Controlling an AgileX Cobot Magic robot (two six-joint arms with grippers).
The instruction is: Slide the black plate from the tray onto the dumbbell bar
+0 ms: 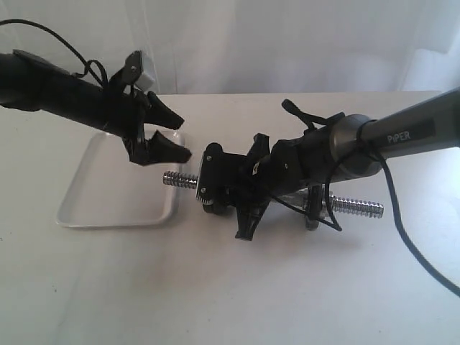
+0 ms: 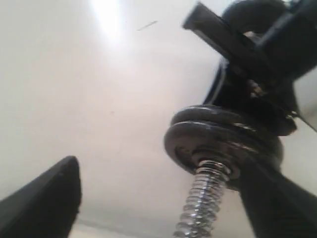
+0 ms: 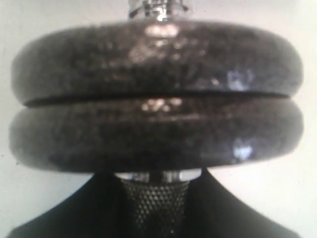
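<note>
The dumbbell bar (image 1: 359,208) lies across the table with threaded chrome ends. Two black plates (image 1: 212,180) sit side by side near its left end, filling the right wrist view (image 3: 156,94). In the left wrist view the plates (image 2: 223,139) show with the threaded end (image 2: 203,203) sticking out. My right gripper (image 1: 241,188) (image 3: 156,198) is shut on the bar's knurled handle (image 3: 156,206) just behind the plates. My left gripper (image 1: 164,133) (image 2: 163,208) hangs open and holds nothing, above the tray's (image 1: 93,205) right side, a short way off the bar's left tip. No plate lies in the tray.
Another dark plate (image 1: 314,208) sits on the bar's right half, partly behind the right arm. A black cable (image 1: 410,244) trails from the right arm across the table. The white tabletop (image 1: 215,287) stretches to the front.
</note>
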